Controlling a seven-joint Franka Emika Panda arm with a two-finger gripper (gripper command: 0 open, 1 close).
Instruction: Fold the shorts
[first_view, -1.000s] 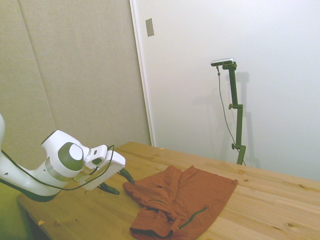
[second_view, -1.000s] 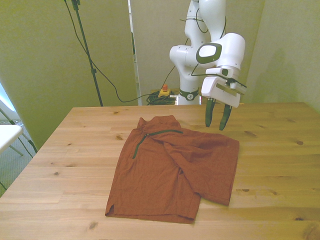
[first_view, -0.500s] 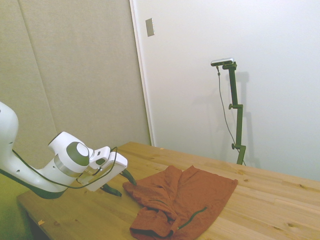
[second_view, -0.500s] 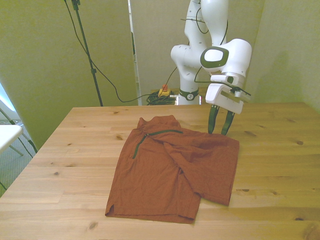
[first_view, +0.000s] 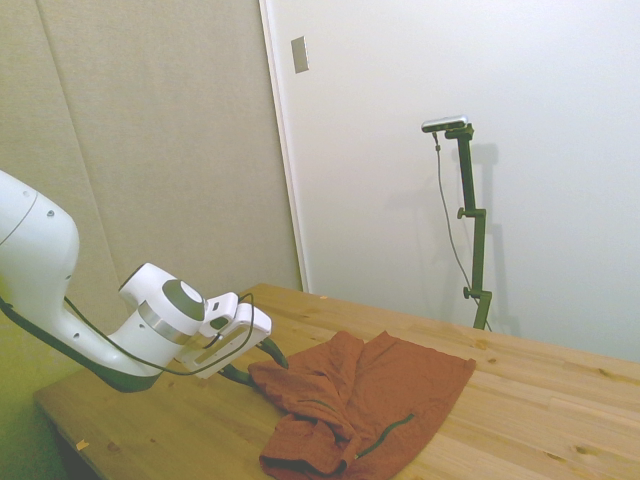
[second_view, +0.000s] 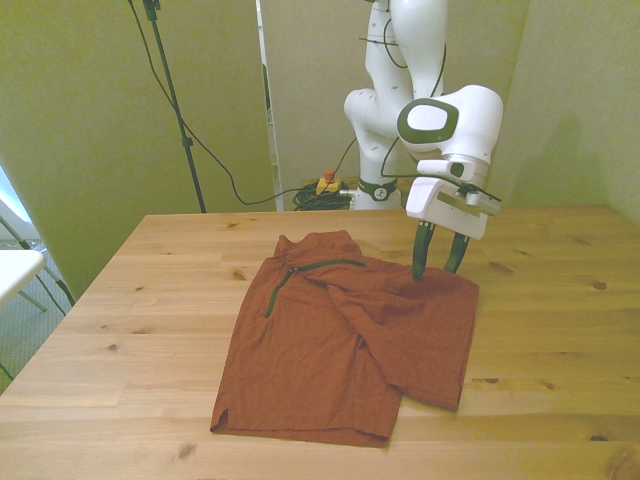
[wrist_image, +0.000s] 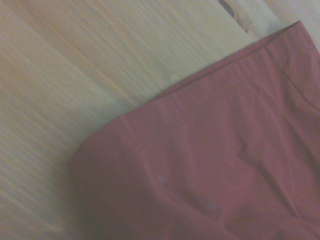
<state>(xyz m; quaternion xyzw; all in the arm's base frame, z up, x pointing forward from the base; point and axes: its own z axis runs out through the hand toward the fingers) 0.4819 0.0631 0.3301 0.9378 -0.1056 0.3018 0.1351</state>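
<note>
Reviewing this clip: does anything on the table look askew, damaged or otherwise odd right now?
Nothing looks damaged or spilled. The shorts lie rumpled rather than flat: one leg is folded over the other, with creases across the middle and a zipper pocket showing near the waistband. The open gripper is at the corner on the front view's right, on the wooden table.

Lighting: even, soft indoor light in all three views, moderately bright, with a yellow-green cast on the walls, strongest in the front view. Shadows: faint and diffuse; a soft shadow lies beneath the gripper (second_view: 438, 274) on the table (second_view: 150, 330), and a pale one on the white wall in the side view. Glare: mild washout on the white wall and on the arm's shell. Sharpness: side and front views are slightly soft and grainy; the wrist view is out of focus, the shorts (wrist_image: 220, 165) edge and wood grain blurred, darker toward one corner.
</note>
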